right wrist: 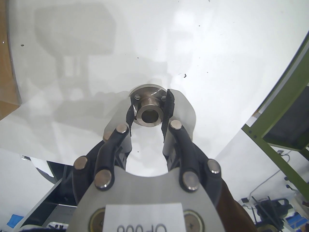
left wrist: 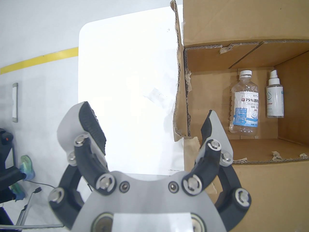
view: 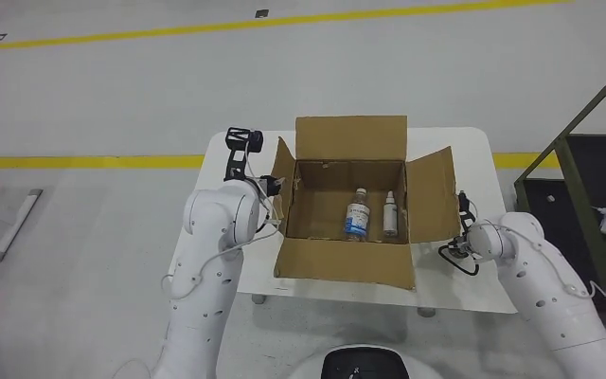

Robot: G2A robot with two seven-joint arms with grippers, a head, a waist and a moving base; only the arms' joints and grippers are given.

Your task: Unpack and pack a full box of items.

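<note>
- Cardboard box (view: 346, 263) stands open on the white counter (view: 454, 284), all four flaps folded outward, corrugated edges torn in spots.
- Clear bottle (left wrist: 245, 105) with a white cap and a blue-and-white label lies flat on the box floor, cap toward the far wall.
- White spray bottle (left wrist: 274, 97) lies flat just beside it on the robot's right, close to the right wall, nozzle toward the far wall too. There is a small gap between the two, so they are not touching.
- Both bottles sit in the right half of the box.
- Left end effector (left wrist: 147, 108) is spread wide and grips nothing. It sits at the box's left side by the torn left flap. One finger is over bare counter, the other is up by the box's left wall. Can't tell whether that finger touches the cardboard.
- Right end effector (right wrist: 150, 95) is pinching a metal flanged sleeve (right wrist: 149, 115), with black ribbed pads on either side of the sleeve's barrel. The flange faces the counter and the bore is open toward the wrist camera.
- The sleeve is outside the box, over bare counter to the right of the right flap. Can't tell if it rests on the counter or hangs just above it.
- Green metal frame (view: 568, 161) stands off the counter's right edge.
- Yellow floor line (view: 95, 161) runs behind the counter.
</note>
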